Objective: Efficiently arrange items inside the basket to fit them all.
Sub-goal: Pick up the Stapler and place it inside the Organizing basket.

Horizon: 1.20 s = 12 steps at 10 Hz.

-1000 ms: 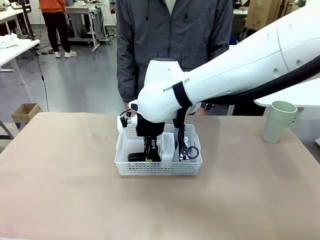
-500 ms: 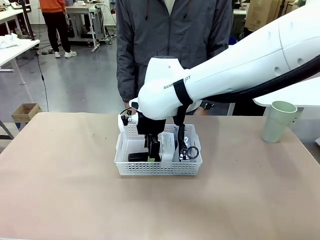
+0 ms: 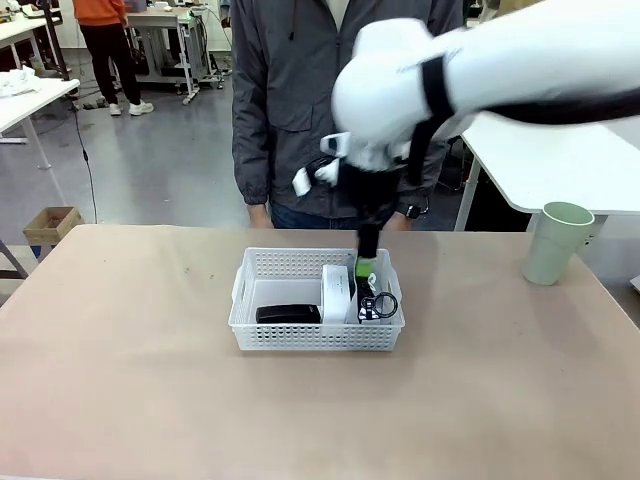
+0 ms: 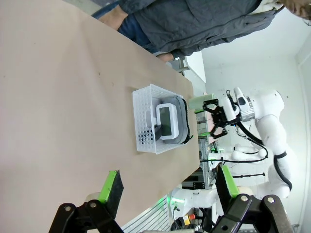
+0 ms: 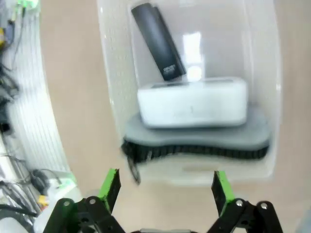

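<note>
The white basket (image 3: 250, 330) stands mid-table with a black stapler (image 3: 288, 314) lying flat in its left part. A small white box (image 3: 337, 293) stands on edge in the middle, and the grey pouch (image 3: 377, 303) stands on edge along the right wall. My right gripper (image 3: 366, 262) hangs open above the basket's right half, holding nothing. Its wrist view looks down on the stapler (image 5: 158, 41), box (image 5: 192, 104) and pouch (image 5: 194, 144). The pale-green cup (image 3: 556, 243) stands upright on the table at far right, outside the basket. My left gripper (image 4: 167, 187) is open, well away from the basket (image 4: 146, 124).
A person in a grey jacket (image 3: 345, 100) stands right behind the far edge of the table. A white table (image 3: 560, 165) stands behind the cup. Bare tabletop lies left, front and right of the basket.
My right gripper has risen out of the basket's left part, beside the stapler, and swung up and to the right. The stapler stays lying in the basket.
</note>
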{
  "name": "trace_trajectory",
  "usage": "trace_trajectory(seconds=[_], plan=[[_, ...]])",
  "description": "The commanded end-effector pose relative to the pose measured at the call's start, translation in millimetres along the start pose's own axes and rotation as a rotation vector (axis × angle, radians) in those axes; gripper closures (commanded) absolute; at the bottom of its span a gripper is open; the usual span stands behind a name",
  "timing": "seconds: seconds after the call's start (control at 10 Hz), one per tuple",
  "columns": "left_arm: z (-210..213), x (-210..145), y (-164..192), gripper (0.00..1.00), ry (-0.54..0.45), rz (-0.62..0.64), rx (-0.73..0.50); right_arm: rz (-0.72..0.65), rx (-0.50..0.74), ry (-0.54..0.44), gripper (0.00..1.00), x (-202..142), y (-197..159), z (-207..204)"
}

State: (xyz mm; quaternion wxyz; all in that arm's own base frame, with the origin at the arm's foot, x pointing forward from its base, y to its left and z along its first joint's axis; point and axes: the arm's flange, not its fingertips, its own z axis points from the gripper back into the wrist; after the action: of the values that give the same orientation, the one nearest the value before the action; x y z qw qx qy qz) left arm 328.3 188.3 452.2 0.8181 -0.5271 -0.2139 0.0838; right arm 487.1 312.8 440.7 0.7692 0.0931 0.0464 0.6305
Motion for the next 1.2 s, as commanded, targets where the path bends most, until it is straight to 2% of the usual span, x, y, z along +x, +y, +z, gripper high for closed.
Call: trace_trajectory(seconds=[0.0, 0.1, 0.2, 0.3, 0.5, 0.6, 0.8, 0.9, 1.0, 1.1], plan=[[0, 0, -3, 0.0, -0.012, -0.003, -0.02, -0.242, 0.127, -0.231, 0.0, -70, 2, 12], [0, 0, -3, 0.0, -0.012, -0.003, -0.02, -0.473, 0.181, -0.386, 0.0, -120, 2, 22], [0, 0, -3, 0.0, -0.012, -0.003, -0.02, -0.634, 0.222, -0.549, 0.0, -166, 5, 26], [0, 0, -3, 0.0, -0.012, -0.003, -0.02, -0.776, 0.316, -0.712, 0.0, -214, 12, 25], [0, 0, -3, 0.0, -0.012, -0.003, -0.02, -1.024, 0.328, -0.979, 0.0, -301, 47, 9], [0, 0, -3, 0.0, -0.012, -0.003, -0.02, -1.144, 0.298, -1.065, 0.0, -334, 67, -1], [0, 0, -3, 0.0, -0.012, -0.003, -0.02, -1.313, 0.262, -1.154, 0.0, -373, 99, -20], [0, 0, -3, 0.0, -0.012, -0.003, -0.02, -1.337, 0.26, -1.195, 0.0, -383, 107, -29], [0, 0, -3, 0.0, -0.012, -0.003, -0.02, -1.231, 0.175, -1.195, 0.0, -379, 107, -31], [0, 0, -3, 0.0, -0.012, -0.003, -0.02, -1.216, 0.337, -1.059, 0.0, -408, 60, 8]])
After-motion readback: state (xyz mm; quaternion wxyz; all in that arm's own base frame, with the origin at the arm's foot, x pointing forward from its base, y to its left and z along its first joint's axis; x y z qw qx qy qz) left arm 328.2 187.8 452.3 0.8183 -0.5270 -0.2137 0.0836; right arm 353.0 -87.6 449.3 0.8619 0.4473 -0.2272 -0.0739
